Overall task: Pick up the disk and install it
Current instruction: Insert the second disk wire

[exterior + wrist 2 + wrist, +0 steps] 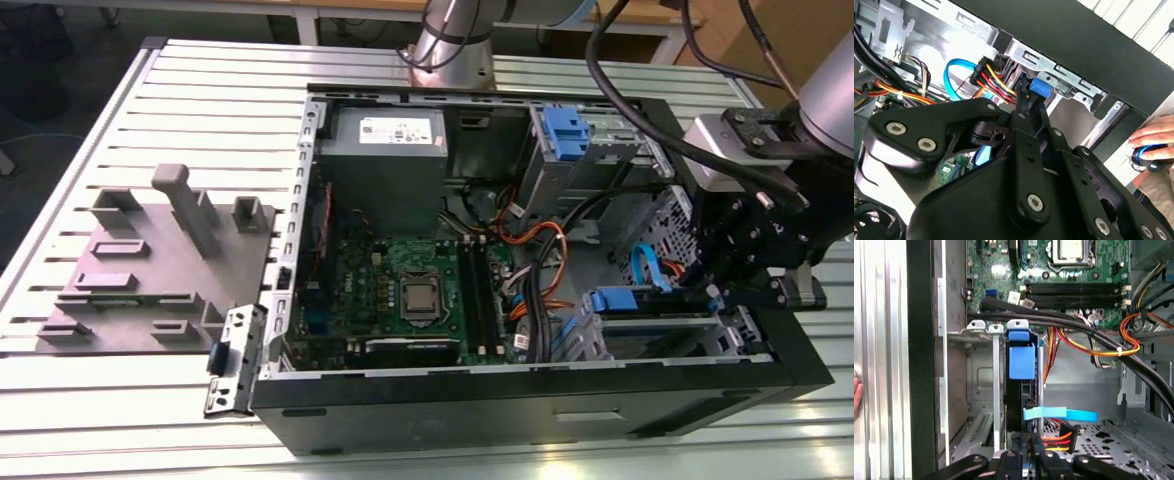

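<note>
The disk [1020, 390] stands on edge in the drive bay [654, 335] at the front corner of the open computer case, on the exterior view's right. Its blue carrier tab [1021, 361] sits level with the bay's metal brackets and also appears in the exterior view [617, 298]. My gripper [1029, 452] hangs straight over the disk's end by the cables. The fingers [1025, 107] are drawn close together on the disk's edge, just short of the blue tab [1039, 87]. The disk's lower part is hidden inside the bay.
A blue data cable [1061, 414] and a power plug with red, yellow and orange wires [1061, 435] lie beside the gripper. Thick black cables [1074, 325] cross above the bay. The motherboard [414, 290] covers part of the case floor. A person's hand [1154, 142] rests outside the case wall.
</note>
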Available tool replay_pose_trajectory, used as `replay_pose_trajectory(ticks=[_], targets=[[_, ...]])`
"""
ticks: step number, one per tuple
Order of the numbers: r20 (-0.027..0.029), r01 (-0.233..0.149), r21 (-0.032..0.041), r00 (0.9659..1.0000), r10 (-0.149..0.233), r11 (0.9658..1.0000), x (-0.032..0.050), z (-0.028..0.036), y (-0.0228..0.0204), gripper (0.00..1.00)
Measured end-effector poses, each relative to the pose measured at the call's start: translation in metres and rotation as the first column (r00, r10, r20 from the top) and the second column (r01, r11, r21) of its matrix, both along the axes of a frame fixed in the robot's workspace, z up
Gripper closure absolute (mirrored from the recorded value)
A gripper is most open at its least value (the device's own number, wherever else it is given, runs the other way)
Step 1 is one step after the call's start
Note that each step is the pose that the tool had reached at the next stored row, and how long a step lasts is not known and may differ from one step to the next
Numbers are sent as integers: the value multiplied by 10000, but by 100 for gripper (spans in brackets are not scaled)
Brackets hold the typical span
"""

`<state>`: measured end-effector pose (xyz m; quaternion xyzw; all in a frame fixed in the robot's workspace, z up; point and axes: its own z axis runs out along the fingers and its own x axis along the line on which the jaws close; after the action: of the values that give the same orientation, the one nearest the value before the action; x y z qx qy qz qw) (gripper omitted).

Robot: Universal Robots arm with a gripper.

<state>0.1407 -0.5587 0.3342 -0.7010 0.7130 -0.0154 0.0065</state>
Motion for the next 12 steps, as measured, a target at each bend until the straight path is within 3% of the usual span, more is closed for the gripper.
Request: replay_pose_trajectory(ticks=[1, 12], targets=[[0, 2, -1, 10000, -2, 10000, -1, 0, 0, 77], [0, 4, -2, 10000, -4, 10000, 15, 0, 0, 77]])
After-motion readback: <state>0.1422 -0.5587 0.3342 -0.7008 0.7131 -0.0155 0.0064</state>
